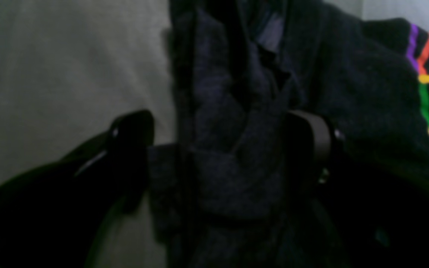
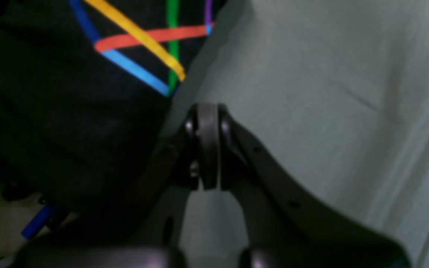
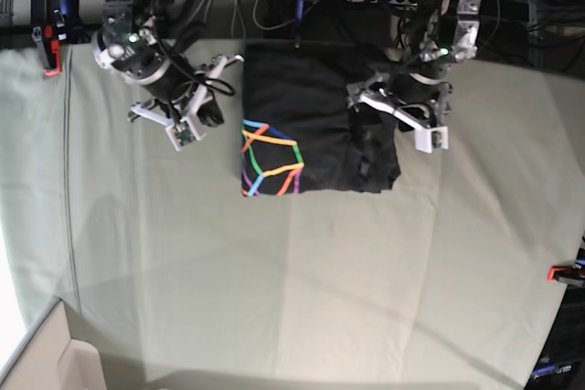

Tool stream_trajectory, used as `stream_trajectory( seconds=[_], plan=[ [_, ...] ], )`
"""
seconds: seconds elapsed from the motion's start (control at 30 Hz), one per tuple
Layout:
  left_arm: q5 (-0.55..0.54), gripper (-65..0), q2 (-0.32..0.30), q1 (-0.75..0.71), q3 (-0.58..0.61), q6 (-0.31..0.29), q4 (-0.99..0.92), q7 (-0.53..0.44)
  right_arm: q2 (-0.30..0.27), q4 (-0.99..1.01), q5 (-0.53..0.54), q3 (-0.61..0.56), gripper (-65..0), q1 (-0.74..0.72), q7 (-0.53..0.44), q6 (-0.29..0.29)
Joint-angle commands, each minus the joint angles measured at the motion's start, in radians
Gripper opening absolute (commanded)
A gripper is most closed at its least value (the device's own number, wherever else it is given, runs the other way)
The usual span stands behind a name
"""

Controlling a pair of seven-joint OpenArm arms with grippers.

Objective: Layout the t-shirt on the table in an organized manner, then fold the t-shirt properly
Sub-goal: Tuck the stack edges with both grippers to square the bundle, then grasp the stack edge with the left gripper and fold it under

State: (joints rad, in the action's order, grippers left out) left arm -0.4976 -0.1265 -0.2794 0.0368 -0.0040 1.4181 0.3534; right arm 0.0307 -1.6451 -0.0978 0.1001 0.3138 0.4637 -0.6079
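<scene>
Mid-fold: t-shirt (image 3: 311, 125) a rough rectangle upper centre of desk (image 3: 302, 280), left fingers (image 1: 214, 149) spread astride its bunched edge, right fingers (image 2: 207, 145) pinched empty beside it; next likely grasp and fold over.

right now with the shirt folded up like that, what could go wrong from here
1. The left gripper stands open astride a bunched ridge of the t-shirt; closing there may pinch several layers and drag the fold apart.
2. The right gripper is shut, beside the shirt's edge over the table; sweeping inward could ruck the printed corner.
3. The shirt's right side looks rumpled, so further folds may come out uneven.
</scene>
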Motion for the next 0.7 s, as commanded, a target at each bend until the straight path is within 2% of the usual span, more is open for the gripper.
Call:
stream_trajectory(
  seconds=[0.0,0.1,0.17,0.4,0.57,0.67],
  plan=[
    [-0.009,-14.5,0.003,-0.008,0.015,0.0,-0.007,0.049,-0.001,-0.02,0.011,0.0,-65.0,-0.003,-0.021,-0.005],
    [-0.009,-15.0,0.003,-0.008,0.062,0.0,-0.007,0.049,-0.001,-0.02,0.011,0.0,-65.0,-0.005,-0.021,-0.005],
    [-0.008,-19.6,0.001,-0.008,0.082,-0.001,-0.007,0.049,-0.001,-0.02,0.011,0.0,-65.0,-0.005,-0.021,-0.005],
    [-0.008,-63.4,-0.005,0.03,0.091,-0.001,-0.02,0.049,-0.002,-0.02,0.01,0.0,-65.0,-0.006,-0.021,-0.005],
    [0.003,-64.8,-0.008,0.084,0.093,-0.001,-0.02,0.049,-0.001,-0.03,0.01,0.053,-65.0,-0.006,-0.021,-0.005],
    [0.004,-65.0,-0.035,0.139,0.114,-0.001,-0.02,0.051,-0.001,-0.036,0.014,0.103,-65.0,-0.011,-0.021,-0.005]
  ],
)
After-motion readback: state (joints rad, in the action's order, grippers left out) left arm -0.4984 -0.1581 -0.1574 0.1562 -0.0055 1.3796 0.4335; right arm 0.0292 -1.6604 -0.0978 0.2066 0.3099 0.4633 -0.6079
